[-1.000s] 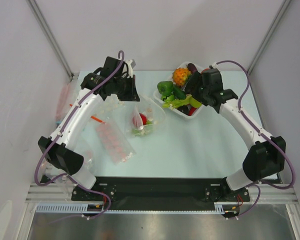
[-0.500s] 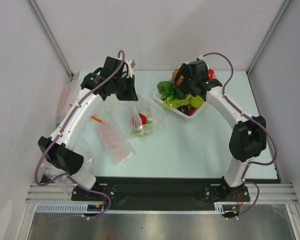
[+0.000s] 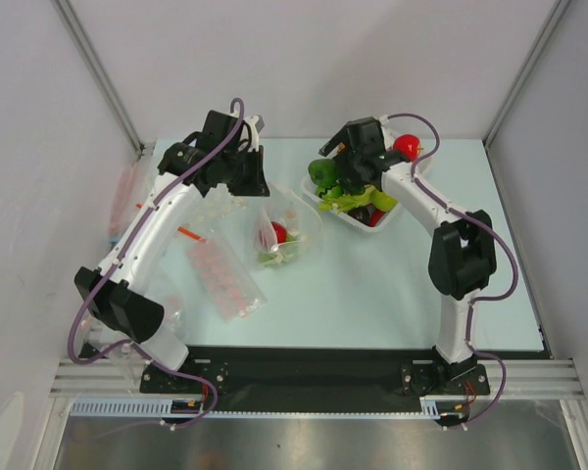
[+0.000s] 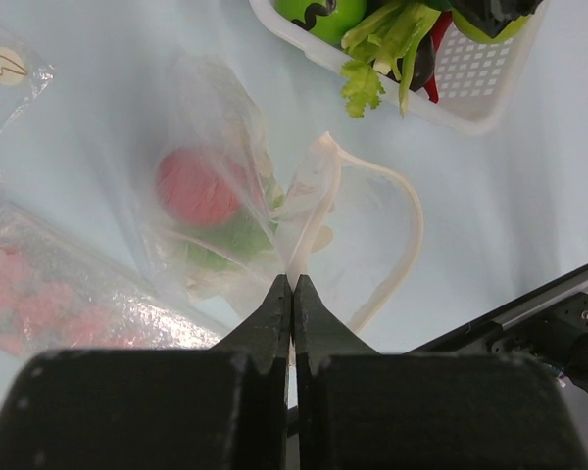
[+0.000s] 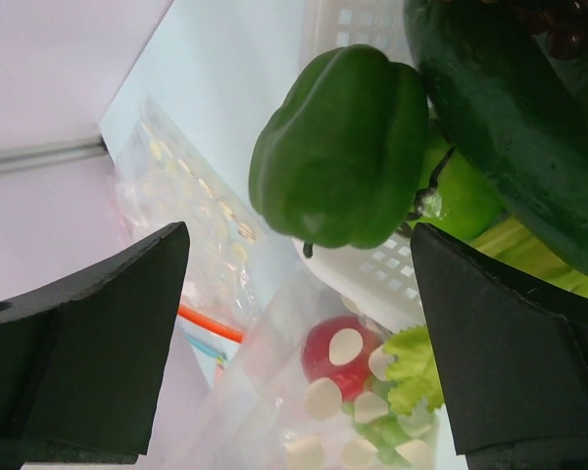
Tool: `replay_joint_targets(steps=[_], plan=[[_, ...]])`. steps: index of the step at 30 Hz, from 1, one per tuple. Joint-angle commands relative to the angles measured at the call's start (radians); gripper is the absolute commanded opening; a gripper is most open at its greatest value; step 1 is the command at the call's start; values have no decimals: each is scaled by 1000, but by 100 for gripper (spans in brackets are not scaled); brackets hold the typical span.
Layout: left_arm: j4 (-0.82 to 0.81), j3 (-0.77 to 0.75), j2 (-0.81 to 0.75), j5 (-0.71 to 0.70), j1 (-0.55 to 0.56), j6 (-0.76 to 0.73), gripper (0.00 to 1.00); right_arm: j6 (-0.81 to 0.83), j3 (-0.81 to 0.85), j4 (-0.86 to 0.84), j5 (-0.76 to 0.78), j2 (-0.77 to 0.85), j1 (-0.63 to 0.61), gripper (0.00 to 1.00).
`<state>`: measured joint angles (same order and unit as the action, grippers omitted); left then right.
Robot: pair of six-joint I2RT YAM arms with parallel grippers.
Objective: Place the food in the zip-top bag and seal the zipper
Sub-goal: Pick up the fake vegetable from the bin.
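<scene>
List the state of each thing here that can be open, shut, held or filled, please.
zip-top bag: open, a red piece and green pieces inside.
zipper: unsealed, looped wide.
left gripper: shut on the bag's edge.
right gripper: open, poised over the green pepper.
green pepper: in the white tray, not gripped.
white tray: holds several food pieces.

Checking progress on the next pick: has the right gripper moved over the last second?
Yes. The right gripper swung left across the white tray, from its right side to the green pepper at its left end.
</scene>
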<state>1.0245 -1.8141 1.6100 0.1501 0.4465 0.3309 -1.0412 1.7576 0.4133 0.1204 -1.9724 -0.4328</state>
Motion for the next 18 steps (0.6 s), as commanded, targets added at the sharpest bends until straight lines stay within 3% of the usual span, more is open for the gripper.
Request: replay_joint_targets(steps=[1, 18], plan=[[-41, -7, -41, -4, -8, -9, 0, -124, 60, -13, 50, -29, -4, 100], [-49, 30, -67, 37, -8, -9, 1, -266, 230, 130, 154, -195, -52, 100]])
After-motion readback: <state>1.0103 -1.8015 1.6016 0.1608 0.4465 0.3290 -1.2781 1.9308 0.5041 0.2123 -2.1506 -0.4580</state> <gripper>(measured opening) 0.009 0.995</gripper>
